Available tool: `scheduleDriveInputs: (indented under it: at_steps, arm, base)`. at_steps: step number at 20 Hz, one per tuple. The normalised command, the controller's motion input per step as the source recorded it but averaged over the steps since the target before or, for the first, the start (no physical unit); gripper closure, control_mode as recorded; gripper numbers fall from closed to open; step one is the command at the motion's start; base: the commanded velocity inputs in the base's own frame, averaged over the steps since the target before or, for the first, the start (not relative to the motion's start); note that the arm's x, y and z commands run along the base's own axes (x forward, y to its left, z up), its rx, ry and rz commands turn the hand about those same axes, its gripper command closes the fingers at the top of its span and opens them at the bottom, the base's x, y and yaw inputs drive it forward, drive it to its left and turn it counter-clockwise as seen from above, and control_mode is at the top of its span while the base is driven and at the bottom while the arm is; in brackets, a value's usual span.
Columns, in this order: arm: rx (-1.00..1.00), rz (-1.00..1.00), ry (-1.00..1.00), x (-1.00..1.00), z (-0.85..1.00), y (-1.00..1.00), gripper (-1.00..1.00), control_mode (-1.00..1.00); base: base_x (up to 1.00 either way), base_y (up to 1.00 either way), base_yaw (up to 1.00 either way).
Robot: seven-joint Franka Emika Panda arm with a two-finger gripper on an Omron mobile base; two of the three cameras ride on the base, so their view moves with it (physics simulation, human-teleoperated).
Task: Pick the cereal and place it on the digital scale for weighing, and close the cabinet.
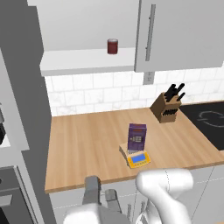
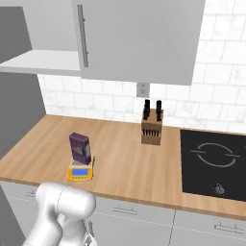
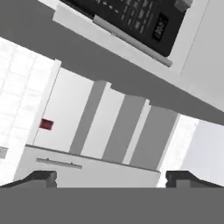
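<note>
The dark purple cereal box stands upright on the plate of the yellow-orange digital scale, mid-counter near the front edge. Above, the cabinet has its left side open, baring the white shelf. Its right door is shut, its silver bar handle beside the opening. My gripper hangs low in front of the counter edge, left of the box and apart from it. It is open with nothing between its fingers.
A short dark red can sits on the open shelf. A brown knife block stands by the tiled wall, with a black cooktop to its right. A tall grey panel borders the counter's left end.
</note>
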Motion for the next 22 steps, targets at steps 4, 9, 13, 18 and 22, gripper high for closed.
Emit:
scheduleDriveInputs:
  at_steps: [4,9,13,18,22]
  arm:
    - [0.22,-0.22,-0.31,0.20,-0.07,1.00,-1.00,-1.00]
    - [0.24,-0.11,-0.14,0.44,-0.19,1.00,-1.00,-1.00]
    - [0.16,-0.05,-0.07,0.43,-0.06,1.00,-1.00,-1.00]
    - [0.01,-0.07,0.00,0.67,-0.35,1.00,-1.00,-1.00]
    - [0.01,-0.08,0.00,0.80,-0.50,0.87,-1.00,-1.00]
  base:
    - [0.00,0.00,0.00]
    - [0.00,0.00,0.00]
    - [0.00,0.00,0.00]
    - [0.00,0.00,0.00]
    - [0.00,0.00,0.00]
